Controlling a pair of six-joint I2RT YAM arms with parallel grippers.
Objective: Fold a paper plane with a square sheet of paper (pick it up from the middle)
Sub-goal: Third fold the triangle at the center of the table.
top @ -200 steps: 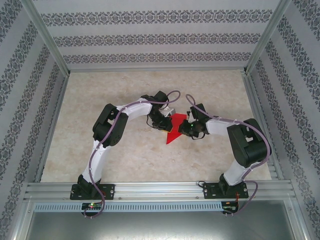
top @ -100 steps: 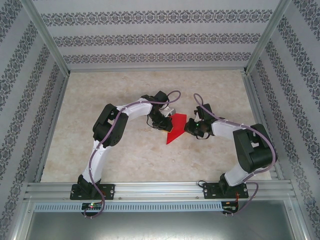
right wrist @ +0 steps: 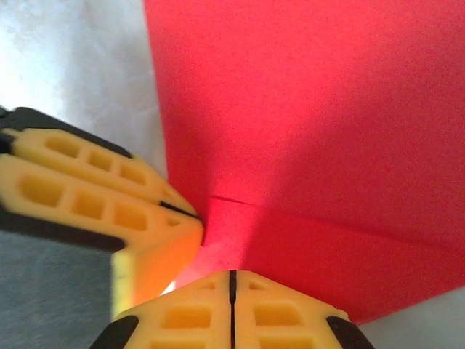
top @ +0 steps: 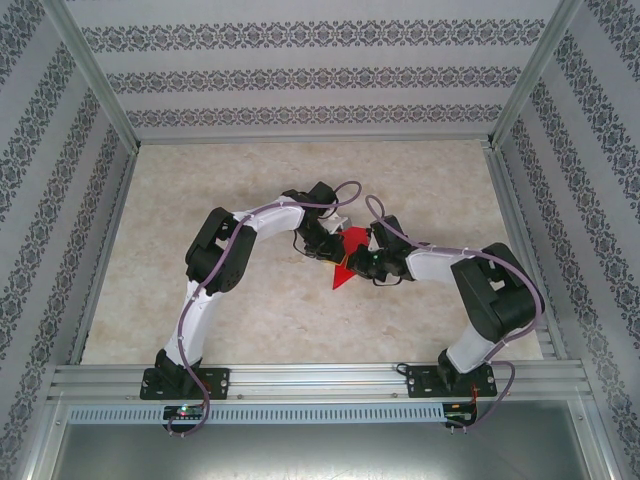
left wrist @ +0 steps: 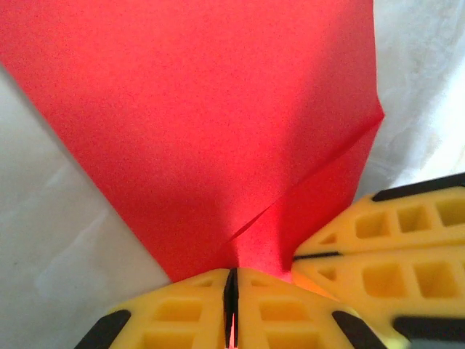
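As it looks from overhead, the creased red paper [top: 343, 272] is over the middle of the table [top: 250, 310] (pointed tip toward the arm bases). I read the left gripper [left wrist: 231, 273] slightly open at its edge. The right gripper [right wrist: 232, 275] presses the same paper just beside it.

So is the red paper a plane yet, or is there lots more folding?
Not yet. Done: the thin red creased paper already has folds and one pointed corner, and overlapping layers show in the left wrist view. In hand: the left gripper and right gripper are both down on it, close beside each other. Left: it looks wide, not a slim dart, so probably more folds to go.
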